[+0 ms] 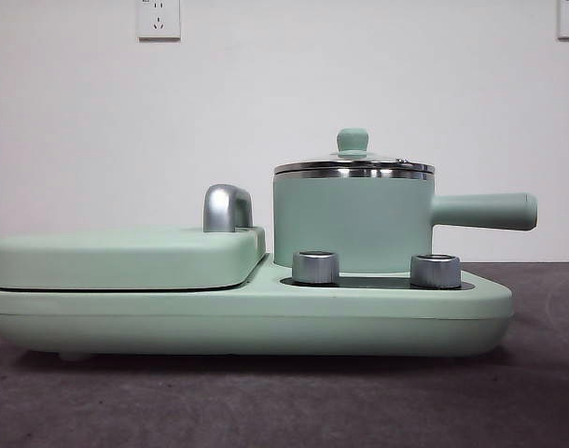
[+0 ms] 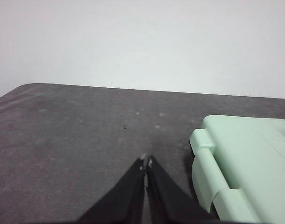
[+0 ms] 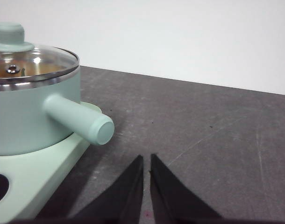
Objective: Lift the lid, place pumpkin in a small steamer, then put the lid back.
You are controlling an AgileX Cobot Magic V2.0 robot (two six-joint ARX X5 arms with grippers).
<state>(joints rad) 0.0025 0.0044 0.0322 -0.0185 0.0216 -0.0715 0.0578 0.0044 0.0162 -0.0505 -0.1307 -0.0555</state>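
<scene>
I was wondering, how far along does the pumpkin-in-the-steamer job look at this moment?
The lid sits on the steamer, and something orange shows through the glass in the right wrist view, perhaps the pumpkin, though I cannot be sure. Nothing is in hand: the left claw is shut beside the grill cover, and the right claw is shut near the steamer's handle. If that is the pumpkin, nothing is left; otherwise every step remains.

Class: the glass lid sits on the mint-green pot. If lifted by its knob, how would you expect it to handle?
The lid looks rigid: glass with a steel rim, so probably fragile if dropped. Its small rounded knob appears smooth, so an end effector might slip on it. Held only there, the lid may tilt.
</scene>
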